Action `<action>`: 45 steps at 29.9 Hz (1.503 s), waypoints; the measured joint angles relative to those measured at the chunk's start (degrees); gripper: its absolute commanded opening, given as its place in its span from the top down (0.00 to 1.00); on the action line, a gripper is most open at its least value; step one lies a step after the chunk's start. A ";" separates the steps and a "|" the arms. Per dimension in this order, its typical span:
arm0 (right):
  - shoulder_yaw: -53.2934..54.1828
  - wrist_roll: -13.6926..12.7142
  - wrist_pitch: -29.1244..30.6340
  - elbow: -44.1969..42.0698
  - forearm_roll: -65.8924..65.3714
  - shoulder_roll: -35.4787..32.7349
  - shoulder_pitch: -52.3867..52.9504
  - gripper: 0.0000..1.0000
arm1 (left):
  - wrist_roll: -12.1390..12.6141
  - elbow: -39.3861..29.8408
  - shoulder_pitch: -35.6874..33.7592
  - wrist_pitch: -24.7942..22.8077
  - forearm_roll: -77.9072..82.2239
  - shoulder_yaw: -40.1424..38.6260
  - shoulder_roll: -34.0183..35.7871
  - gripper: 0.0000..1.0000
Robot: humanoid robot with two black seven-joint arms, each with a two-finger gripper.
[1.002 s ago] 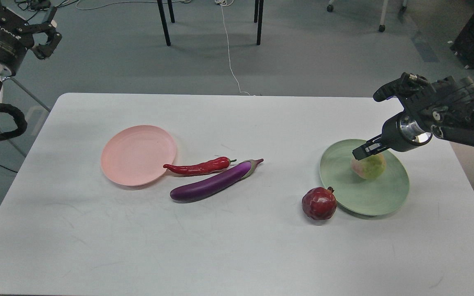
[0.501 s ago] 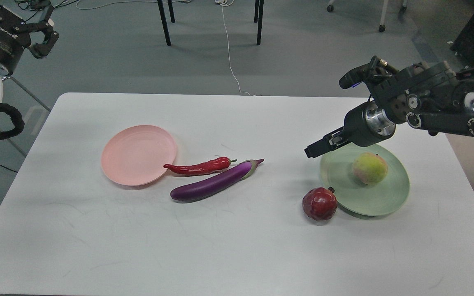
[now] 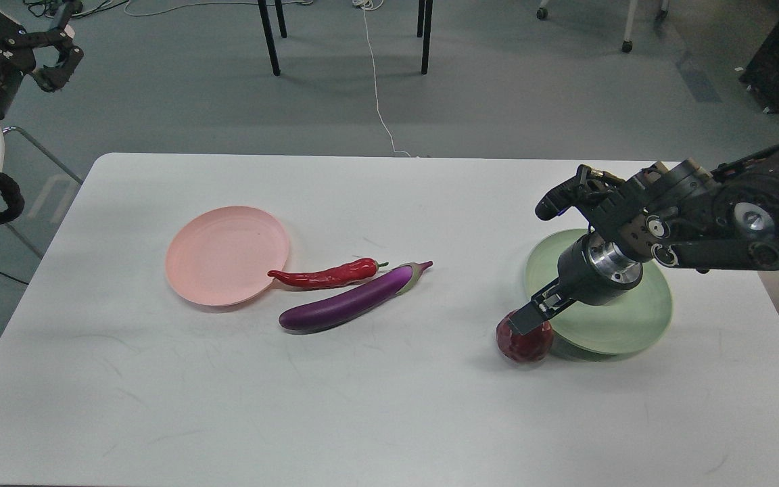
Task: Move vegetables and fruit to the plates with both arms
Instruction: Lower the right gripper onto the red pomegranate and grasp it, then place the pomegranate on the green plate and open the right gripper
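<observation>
While the white table [image 3: 389, 406] carries everything, its two halves look sorted for the two arms: the mint green plate [image 3: 623, 325] sits at the right within the right arm's reach, and the pink plate [image 3: 227, 253] sits bare at the left, probably meant for the vegetables. The purple eggplant [image 3: 349, 301] lies on the table just right of the pink plate, with the red chili pepper [image 3: 325, 275] alongside it, tip at the plate's rim. The right gripper [image 3: 523, 319] reaches down from over the green plate, its tip directly above the dark red pomegranate [image 3: 525, 345], which rests on the table against that plate's near-left edge; the fingers merge into one dark shape, so I cannot tell whether they are spread. The peach is likely hidden behind the wrist. The left gripper [image 3: 51, 51], raised off the table's far-left corner, has its fingers spread with nothing between them.
</observation>
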 measured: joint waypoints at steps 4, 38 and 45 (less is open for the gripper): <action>-0.15 0.00 -0.09 -0.39 -0.11 1.21 -1.45 0.17 | 0.00 0.00 0.14 0.00 0.00 0.00 0.10 0.02; 0.19 0.47 0.05 -0.47 -0.61 -3.59 3.80 0.56 | -0.02 0.01 0.34 0.00 0.03 -0.01 1.23 0.02; -1.03 0.32 0.02 -1.02 -5.07 -7.32 1.91 0.53 | -0.05 0.01 0.33 0.00 0.01 -0.01 1.11 0.02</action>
